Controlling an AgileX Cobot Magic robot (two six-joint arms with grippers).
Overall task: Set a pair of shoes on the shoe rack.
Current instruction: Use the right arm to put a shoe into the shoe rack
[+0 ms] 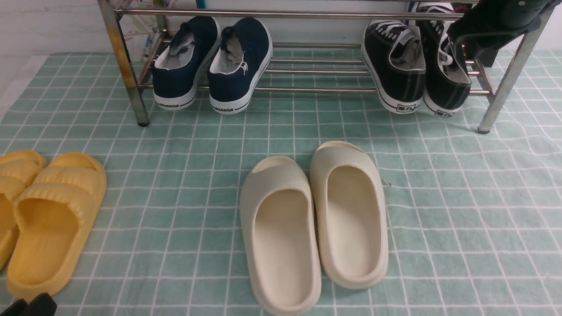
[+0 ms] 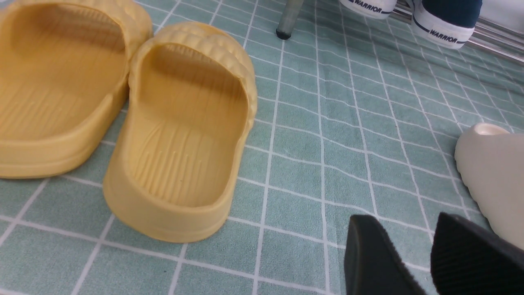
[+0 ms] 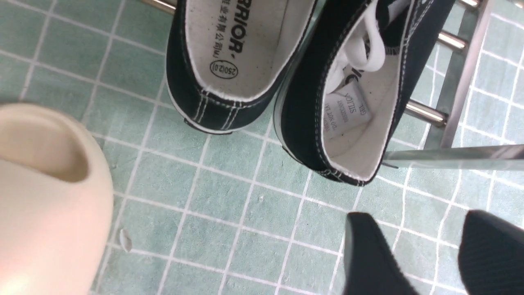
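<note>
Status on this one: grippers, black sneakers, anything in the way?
Left gripper, right gripper: open, empty. Black canvas lace-up sneakers on chrome-steel shoe rack, right end. Cream foam slippers in front, apart from rack.

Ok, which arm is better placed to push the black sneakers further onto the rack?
The right. The open right claw hovers just off the heels of the black sneakers at the right end of the rack, while the left claw sits low by the yellow slippers, far across the mat.
</note>
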